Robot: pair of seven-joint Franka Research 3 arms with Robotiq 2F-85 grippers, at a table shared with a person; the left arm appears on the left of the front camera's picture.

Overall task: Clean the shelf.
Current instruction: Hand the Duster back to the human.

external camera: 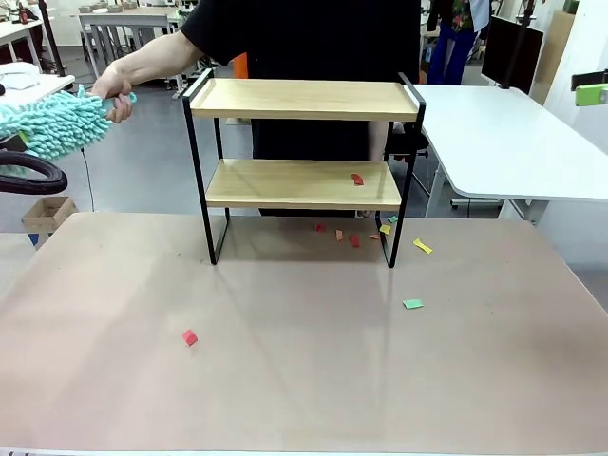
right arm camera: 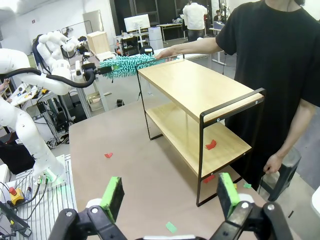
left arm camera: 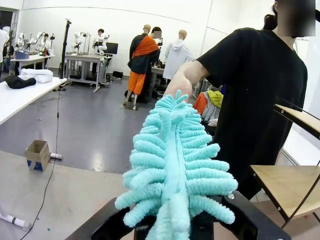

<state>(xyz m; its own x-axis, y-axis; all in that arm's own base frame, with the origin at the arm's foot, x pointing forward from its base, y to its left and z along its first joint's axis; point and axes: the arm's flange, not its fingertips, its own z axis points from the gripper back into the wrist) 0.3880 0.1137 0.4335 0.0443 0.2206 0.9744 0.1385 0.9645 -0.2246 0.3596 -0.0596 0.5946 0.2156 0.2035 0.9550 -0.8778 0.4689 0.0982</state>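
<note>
The shelf [external camera: 304, 100] stands at the table's far middle, two wooden boards in a black frame, with a red scrap [external camera: 357, 179] on its lower board. A fluffy turquoise duster [external camera: 52, 123] hangs in the air to the left of the shelf. The person's hand [external camera: 114, 90] grips its handle end. In the left wrist view the duster [left arm camera: 175, 165] lies between the fingers of my left gripper [left arm camera: 182, 225], which is closed on it. My right gripper [right arm camera: 170, 195] is open and empty, above the table near the shelf's end [right arm camera: 230, 107].
Paper scraps lie on the brown table: a red one [external camera: 190, 337] front left, a green one [external camera: 412, 304], a yellow one [external camera: 422, 246], and several under the shelf [external camera: 351, 237]. A white table [external camera: 513, 133] stands at the back right. The person stands behind the shelf.
</note>
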